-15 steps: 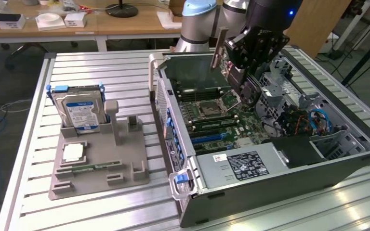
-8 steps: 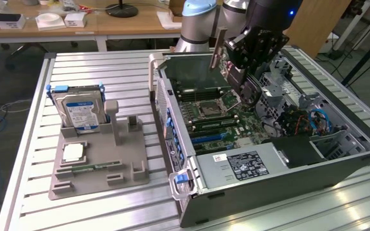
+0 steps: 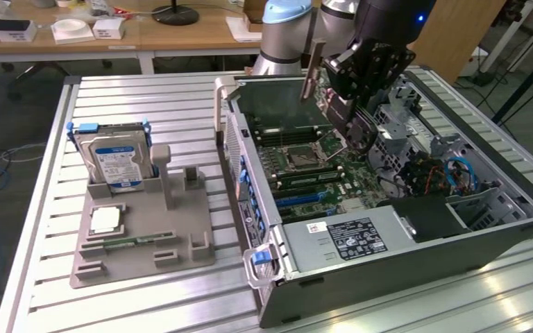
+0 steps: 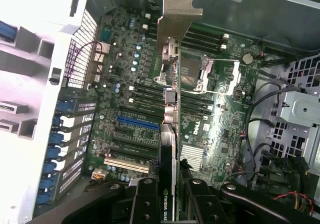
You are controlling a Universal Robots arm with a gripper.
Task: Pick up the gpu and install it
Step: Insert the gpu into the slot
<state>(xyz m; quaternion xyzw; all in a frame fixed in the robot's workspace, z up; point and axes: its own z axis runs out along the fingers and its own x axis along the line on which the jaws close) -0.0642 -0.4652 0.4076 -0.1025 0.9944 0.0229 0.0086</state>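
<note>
My gripper point(image 3: 354, 83) is shut on the gpu point(image 3: 341, 114), a thin black card with a silver metal bracket point(image 3: 313, 69) at its end. I hold it edge-on above the open computer case point(image 3: 488, 236), over the green motherboard point(image 3: 332, 170). In the wrist view the gpu point(image 4: 169, 149) runs away from my black fingers point(image 4: 145, 204), its silver bracket point(image 4: 177, 19) at the far end. It hangs over the CPU socket point(image 4: 192, 72) and, in that view, to the right of the blue expansion slot point(image 4: 137, 123) and its neighbours.
On the slatted table a grey holder point(image 3: 141, 236) carries a blue-labelled hard drive point(image 3: 114, 159) and a slim green memory stick point(image 3: 137, 241). The case holds a power supply point(image 3: 345, 239), a drive cage and cables point(image 3: 452, 173). Desks stand behind.
</note>
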